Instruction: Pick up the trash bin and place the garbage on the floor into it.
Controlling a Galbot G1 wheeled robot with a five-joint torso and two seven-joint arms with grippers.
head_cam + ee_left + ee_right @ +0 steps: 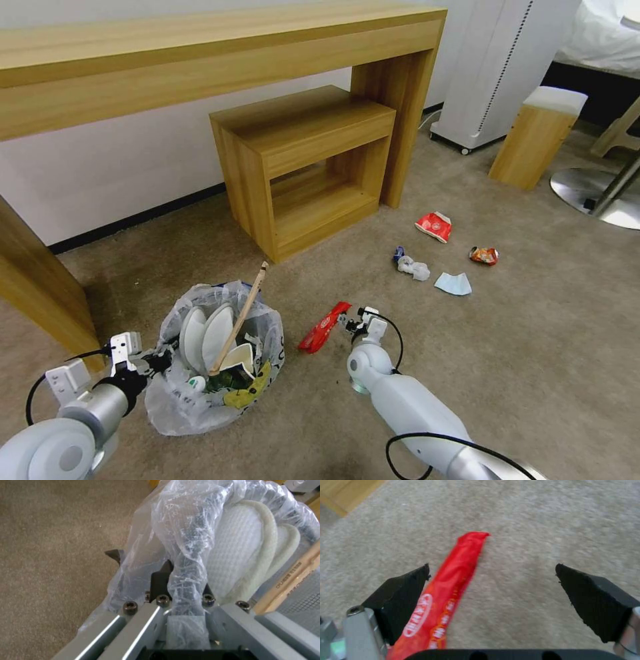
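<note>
The right pincer (491,580) is spread wide, low over the floor (533,347), a long red wrapper (453,580) lying beside one fingertip. The left pincer (157,360) is clamped on the bagged rim of the trash bin (213,357), which holds two white slippers (203,333) and a wooden stick (240,317). More litter (433,227) lies farther off.

Trash bin (200,400): dark body hidden under its crinkled plastic bag; lettering unreadable.
Left pincer (181,580): fingertips buried in bag folds at the rim.
Long red wrapper (450,585): near end cut off by the picture's edge in the right wrist view, print too blurred to read.
Small blue scrap (399,253) beside crumpled tissue (415,268): too small to identify.
</note>
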